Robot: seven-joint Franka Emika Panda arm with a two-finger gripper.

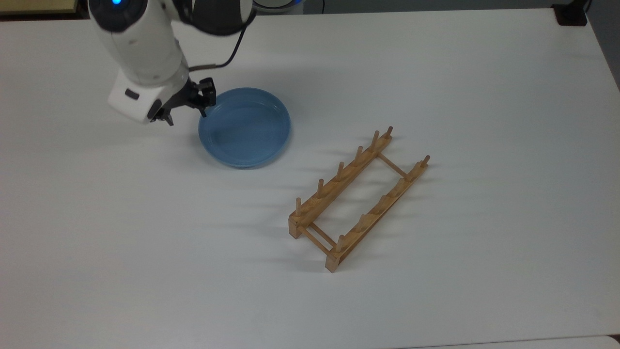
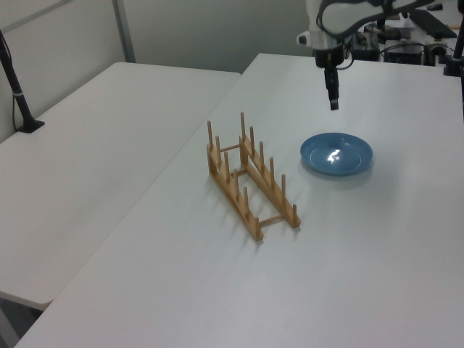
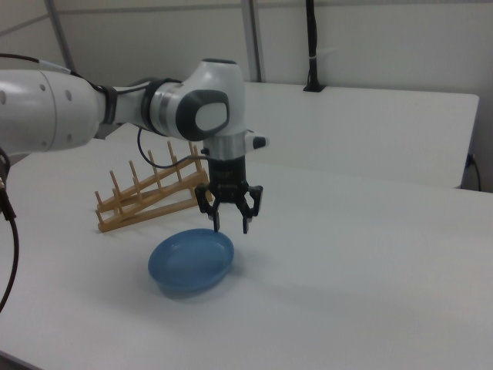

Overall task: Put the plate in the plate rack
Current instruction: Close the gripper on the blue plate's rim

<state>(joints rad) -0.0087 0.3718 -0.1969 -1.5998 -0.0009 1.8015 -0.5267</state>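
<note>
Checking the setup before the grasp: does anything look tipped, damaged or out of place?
Nothing stands out. The plate lies flat and whole, the plate rack stands upright, apart from it, and the open gripper hangs above the plate's rim.

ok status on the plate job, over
Gripper open, hovering over plate's rim. Plate flat on table, not gripped. Plate rack empty, path clear.
</note>
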